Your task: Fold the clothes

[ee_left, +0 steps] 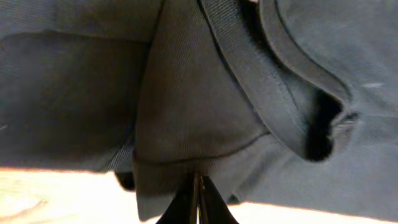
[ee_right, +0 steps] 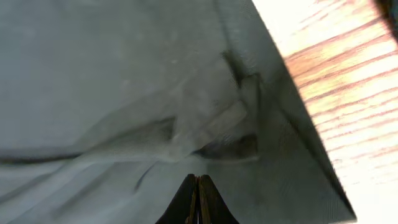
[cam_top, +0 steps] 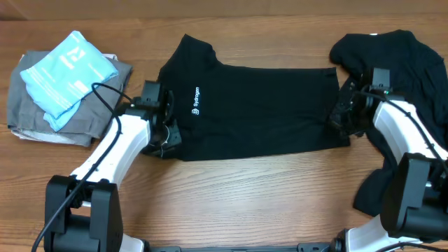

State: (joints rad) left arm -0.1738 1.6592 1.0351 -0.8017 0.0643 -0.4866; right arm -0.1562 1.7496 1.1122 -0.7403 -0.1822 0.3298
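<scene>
The polo shirt (cam_top: 259, 108) lies flat across the middle of the frame, logo up: light, limp cloth that will sag, best taken at its edges. The left gripper (ee_left: 197, 198) at its left end and the right gripper (ee_right: 198, 198) at its right hem are each pressed together, pinching fabric. Another black garment (cam_top: 402, 52) is heaped upper right.
</scene>
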